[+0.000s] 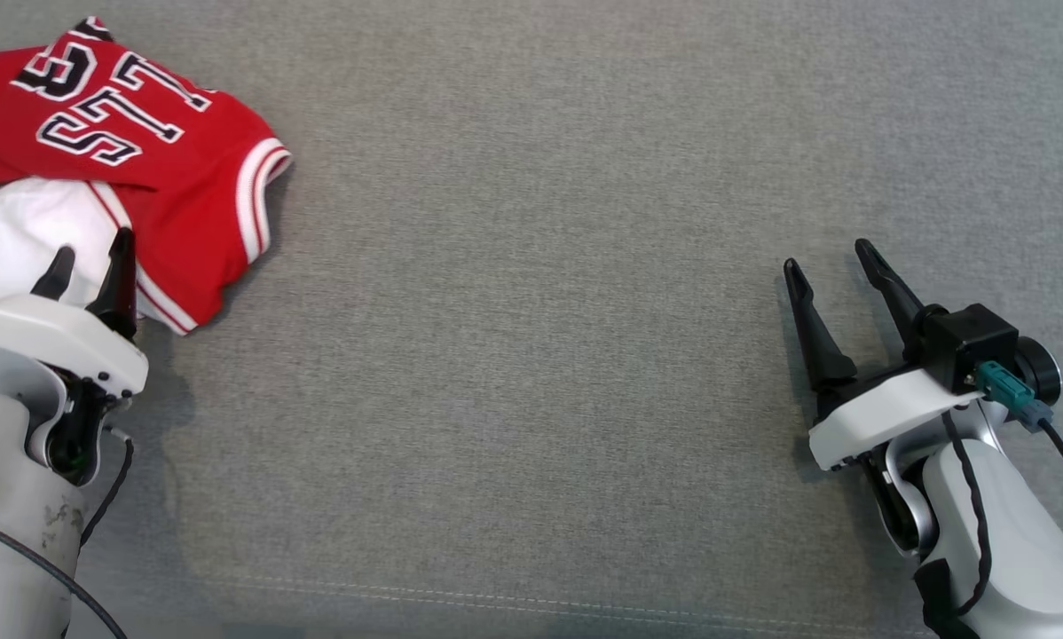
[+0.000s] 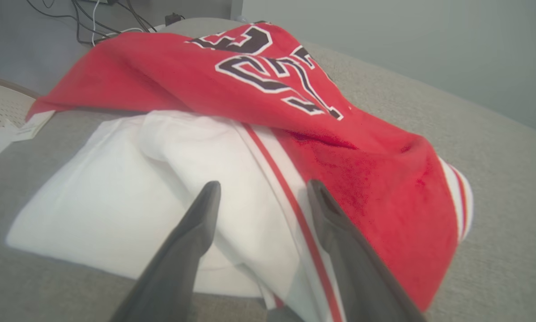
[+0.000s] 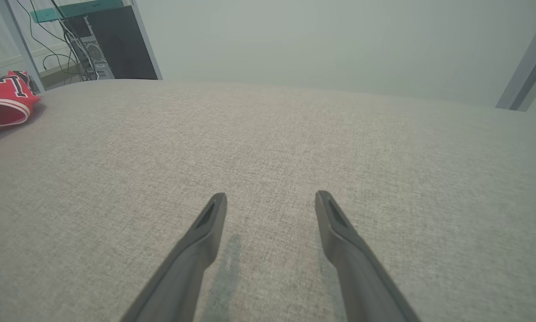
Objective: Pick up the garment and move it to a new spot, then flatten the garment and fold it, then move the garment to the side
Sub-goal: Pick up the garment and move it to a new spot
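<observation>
We judge nothing done yet: the crumpled red-and-white jersey garment (image 1: 141, 151) lies on the grey fabric surface (image 1: 531, 266). Our left gripper (image 1: 93, 244), spread, hovers at its white part; our right gripper (image 1: 826, 254), also spread, is well apart.

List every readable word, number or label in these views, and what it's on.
"LLS", probably: large black, white-edged letters on the red garment, upside down in the head view. The rest of the word is lost in folds.
One more character above those letters: partly folded under, unreadable.
White tag at the garment's edge in the left wrist view: too blurred to read.
</observation>
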